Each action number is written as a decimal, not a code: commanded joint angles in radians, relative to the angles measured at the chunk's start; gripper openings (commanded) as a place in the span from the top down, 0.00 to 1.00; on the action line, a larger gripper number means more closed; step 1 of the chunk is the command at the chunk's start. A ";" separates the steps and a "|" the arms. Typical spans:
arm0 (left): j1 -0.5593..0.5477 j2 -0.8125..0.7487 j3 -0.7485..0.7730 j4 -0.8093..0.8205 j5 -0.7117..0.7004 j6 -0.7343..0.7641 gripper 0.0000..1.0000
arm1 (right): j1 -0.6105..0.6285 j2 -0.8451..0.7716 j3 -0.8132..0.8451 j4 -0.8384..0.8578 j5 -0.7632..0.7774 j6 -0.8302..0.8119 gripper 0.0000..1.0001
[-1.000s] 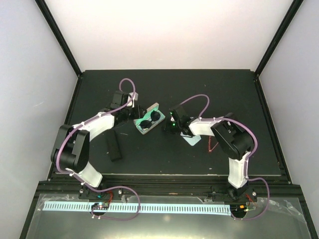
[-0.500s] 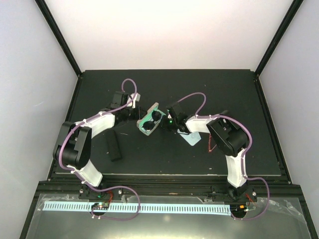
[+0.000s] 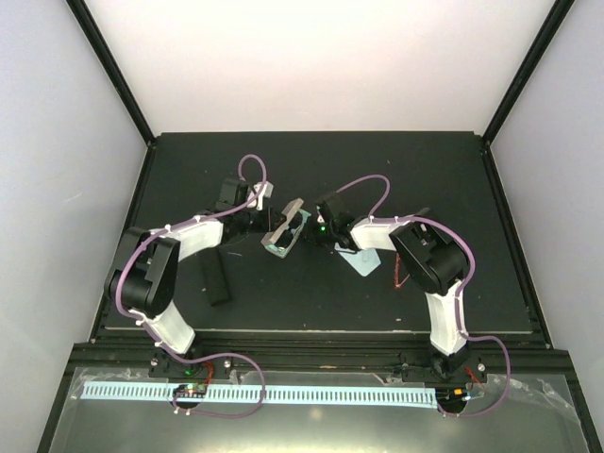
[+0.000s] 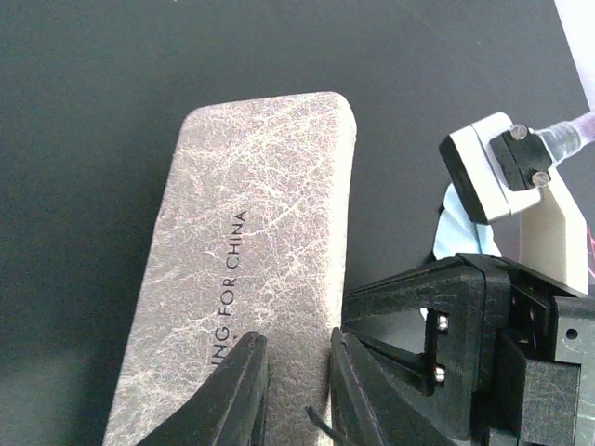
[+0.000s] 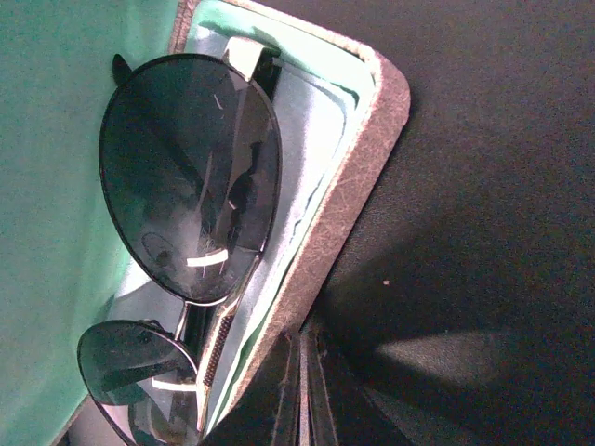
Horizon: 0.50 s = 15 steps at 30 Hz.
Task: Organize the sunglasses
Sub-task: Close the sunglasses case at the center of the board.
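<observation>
A beige case [image 3: 286, 229] stands mid-table with its lid swung nearly over its base. In the right wrist view the black sunglasses [image 5: 191, 177] lie inside it, on a light blue cloth [image 5: 311, 130] against the green lining. My left gripper [image 4: 296, 390] is pushing, fingers parted, against the outside of the mottled beige lid [image 4: 251, 214]. It comes at the case from the left [image 3: 264, 225]. My right gripper [image 5: 302, 372] is shut, its tips against the rim of the case [image 5: 358, 177] from the right [image 3: 310, 233]. The red wire-like sunglasses [image 3: 401, 274] lie beside the right arm.
A black oblong case [image 3: 215, 274] lies left of centre, near the left arm. A second light blue cloth [image 3: 363, 264] lies under the right forearm. The black mat is ringed by a raised frame, with white walls behind it.
My left gripper has pushed against the lid and moved right, swinging it up over the black sunglasses. My right gripper has moved left to the case rim.
</observation>
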 commanded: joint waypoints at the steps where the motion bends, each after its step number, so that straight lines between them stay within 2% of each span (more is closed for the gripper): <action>1: -0.042 0.043 -0.015 0.000 0.028 -0.018 0.82 | 0.003 0.045 -0.009 -0.001 0.003 0.018 0.92; 6: -0.047 0.039 -0.014 -0.014 0.001 -0.022 0.82 | 0.001 0.011 -0.049 0.013 0.042 0.035 0.93; 11: -0.047 -0.013 -0.006 -0.042 -0.035 -0.016 0.74 | 0.001 -0.082 -0.100 -0.016 0.140 0.001 0.93; 13: -0.047 -0.046 -0.009 -0.049 -0.054 -0.015 0.69 | 0.002 -0.127 -0.113 -0.033 0.170 -0.020 0.92; 15: -0.047 -0.082 -0.016 -0.056 -0.092 -0.010 0.59 | 0.002 -0.181 -0.135 -0.053 0.203 -0.044 0.91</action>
